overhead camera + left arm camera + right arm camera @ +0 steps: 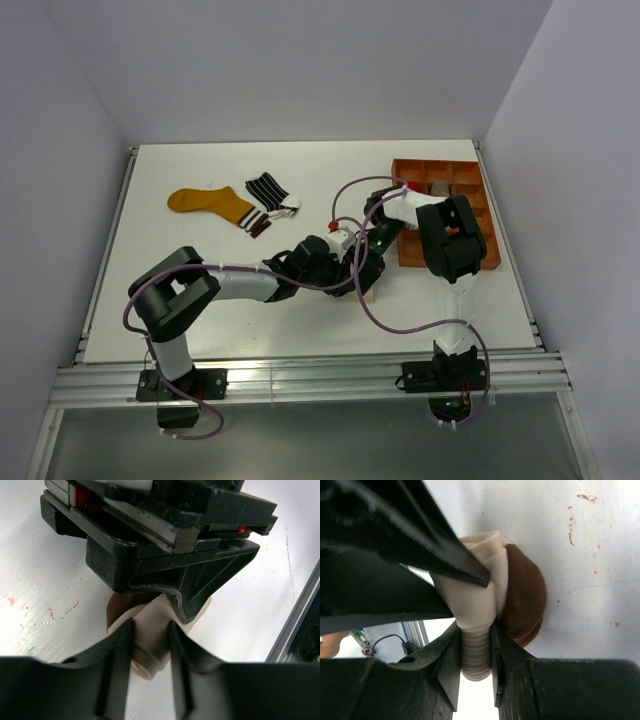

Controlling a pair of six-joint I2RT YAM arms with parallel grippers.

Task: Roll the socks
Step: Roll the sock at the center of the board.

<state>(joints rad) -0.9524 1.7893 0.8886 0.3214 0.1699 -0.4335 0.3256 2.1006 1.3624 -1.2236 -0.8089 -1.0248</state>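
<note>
Black fingers of the right claw (476, 652) pinch the cream sock (476, 597) by its ribbed cuff, brown toe bulging right; the left claw (150, 632) clamps the same bundle, and each claw's body hides much of it. It sits mid-frame on the table (460, 300), left of the tray (440, 165). The mustard sock (210, 203) and striped sock (270, 190) lie upper left, close together.

a white table (320, 170) fills the view, boxed in by pale grey walls (300, 70). at about two o'clock on it sits an orange-brown compartment tray (435, 163), a small greyish item (440, 188) in one cell, too small to identify. aluminium rails (300, 378) run along six o'clock. red specks (585, 497) mark the tabletop.
</note>
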